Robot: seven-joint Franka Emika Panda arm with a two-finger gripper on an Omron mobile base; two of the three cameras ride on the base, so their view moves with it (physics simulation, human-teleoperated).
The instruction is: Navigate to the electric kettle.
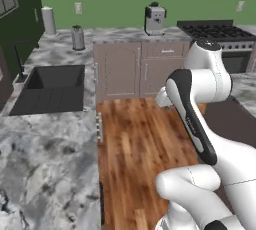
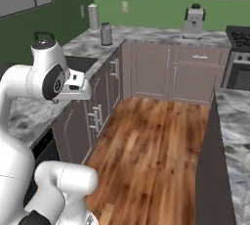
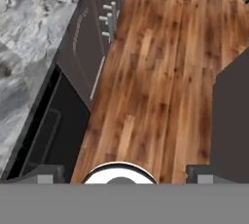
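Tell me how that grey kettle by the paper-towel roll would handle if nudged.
The electric kettle looks rigid brushed metal, so probably slippery on the marble counter. It stands upright, taller than wide, so a high push might tip it; on its side it could roll.

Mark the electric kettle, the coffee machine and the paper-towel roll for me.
electric kettle [image 1: 77,38]: left base view, middle of its metal body.
coffee machine [image 1: 154,19]: left base view, its front.
paper-towel roll [image 1: 48,21]: left base view, mid-height.

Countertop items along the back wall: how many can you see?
3: paper-towel roll in the far left corner, electric kettle just beside it, coffee machine near the stove. Others may be hidden.
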